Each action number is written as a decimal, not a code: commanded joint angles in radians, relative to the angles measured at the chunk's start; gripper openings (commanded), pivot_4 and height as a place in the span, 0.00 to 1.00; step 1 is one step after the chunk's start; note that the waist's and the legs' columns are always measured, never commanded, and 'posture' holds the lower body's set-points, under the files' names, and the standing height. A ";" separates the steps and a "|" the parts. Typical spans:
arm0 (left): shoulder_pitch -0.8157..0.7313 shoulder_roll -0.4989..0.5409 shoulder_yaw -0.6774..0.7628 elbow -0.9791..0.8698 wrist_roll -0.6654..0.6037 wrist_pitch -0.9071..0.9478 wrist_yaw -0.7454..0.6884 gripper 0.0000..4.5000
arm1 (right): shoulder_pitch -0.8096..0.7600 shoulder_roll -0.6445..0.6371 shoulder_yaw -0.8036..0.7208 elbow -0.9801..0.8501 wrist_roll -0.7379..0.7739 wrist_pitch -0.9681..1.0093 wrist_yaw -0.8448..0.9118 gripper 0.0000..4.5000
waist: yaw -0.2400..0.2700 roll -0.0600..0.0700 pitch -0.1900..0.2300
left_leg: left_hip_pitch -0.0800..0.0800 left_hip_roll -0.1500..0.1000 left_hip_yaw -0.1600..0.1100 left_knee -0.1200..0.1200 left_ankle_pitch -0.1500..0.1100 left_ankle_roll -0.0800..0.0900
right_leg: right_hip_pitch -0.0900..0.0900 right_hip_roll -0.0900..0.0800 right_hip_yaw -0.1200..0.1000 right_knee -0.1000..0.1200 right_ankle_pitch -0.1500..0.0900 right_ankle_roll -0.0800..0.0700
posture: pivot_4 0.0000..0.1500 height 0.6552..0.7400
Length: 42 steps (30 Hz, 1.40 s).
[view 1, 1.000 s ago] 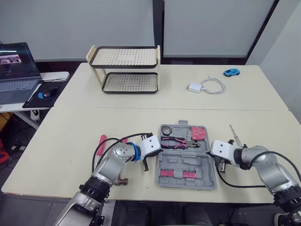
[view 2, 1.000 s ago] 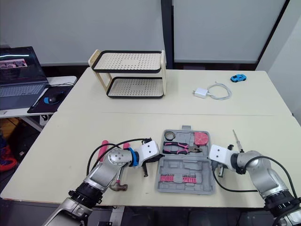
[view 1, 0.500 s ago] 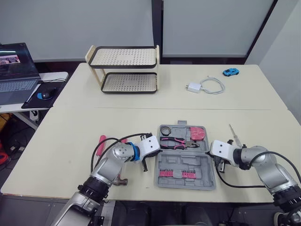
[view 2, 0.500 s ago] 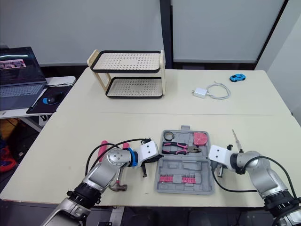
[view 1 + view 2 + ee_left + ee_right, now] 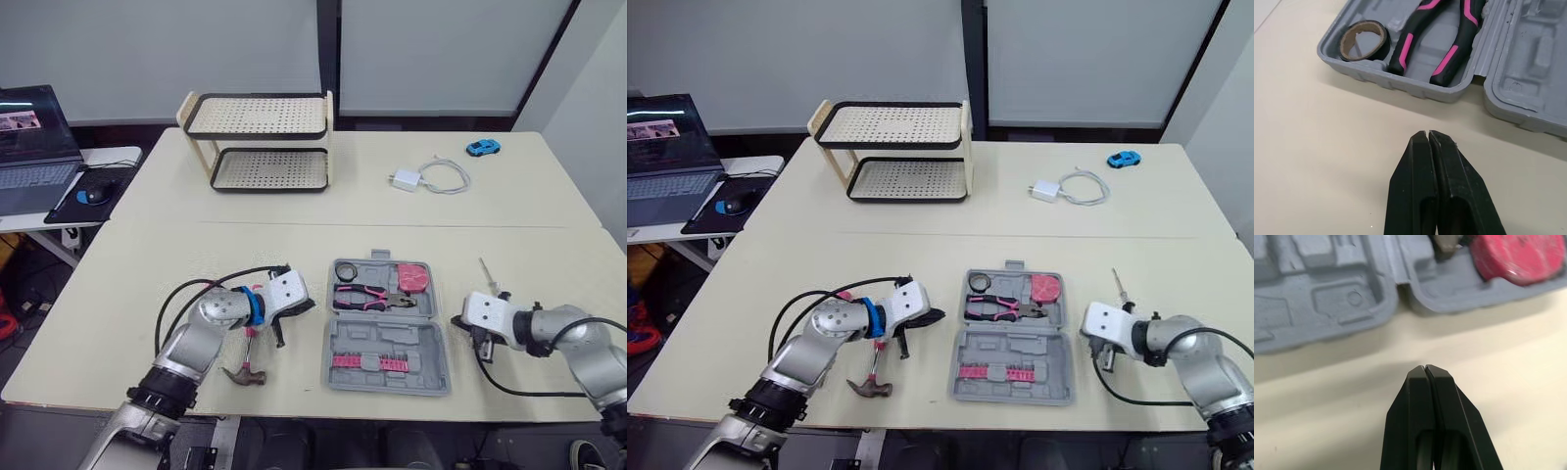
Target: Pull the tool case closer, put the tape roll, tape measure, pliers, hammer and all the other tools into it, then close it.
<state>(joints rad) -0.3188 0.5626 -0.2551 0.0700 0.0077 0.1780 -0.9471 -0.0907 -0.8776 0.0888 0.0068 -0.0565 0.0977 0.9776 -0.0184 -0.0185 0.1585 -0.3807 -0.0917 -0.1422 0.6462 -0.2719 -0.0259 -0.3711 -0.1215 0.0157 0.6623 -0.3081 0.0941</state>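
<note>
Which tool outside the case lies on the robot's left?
The hammer, left of the tool case; the thin screwdriver lies on the case's right.

Grey tool case (image 5: pixel 387 343) — pink-and-black pliers (image 5: pixel 370 295) inside.

Light was bright and even; soft, short shadows lay close on the bench (image 5: pixel 127 284) under the case (image 5: pixel 392 338) and rack (image 5: pixel 260 116).

Part of the hammer (image 5: pixel 242 371) handle lies hidden beneath the left arm (image 5: pixel 209 320).
</note>
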 commanded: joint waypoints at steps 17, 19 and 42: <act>0.173 0.488 0.732 0.348 -0.432 0.050 -0.318 1.00 | 0.206 -0.209 -0.762 0.060 0.469 0.132 0.293 0.84 | -0.010 0.002 0.003 | -0.001 0.000 0.001 -0.001 -0.003 0.005 | -0.001 -0.001 -0.001 0.000 0.000 0.000 | 1.00 1.00; 0.161 0.529 0.741 0.465 -0.414 0.024 -0.328 1.00 | 0.213 -0.233 -0.776 0.130 0.455 0.102 0.318 1.00 | -0.010 0.002 0.003 | 0.000 0.000 0.001 -0.001 -0.003 0.005 | -0.001 0.000 -0.001 0.000 0.000 0.000 | 1.00 1.00; 0.028 0.577 0.659 0.830 -0.288 -0.171 -0.330 1.00 | 0.135 -0.316 -0.707 0.528 0.383 -0.112 0.364 1.00 | -0.015 0.003 0.004 | 0.000 0.001 0.005 -0.002 -0.003 0.004 | -0.003 0.000 0.001 0.003 0.000 0.000 | 1.00 1.00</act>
<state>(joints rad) -0.2896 1.1272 0.3971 0.9159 -0.2735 0.0153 -1.2772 0.0497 -1.1683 -0.6057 0.5388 0.3268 0.0047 1.3380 -0.0338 -0.0159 0.1622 -0.3801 -0.0906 -0.1371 0.6444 -0.2745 -0.0214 -0.3746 -0.1218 0.0162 0.6652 -0.3081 0.0939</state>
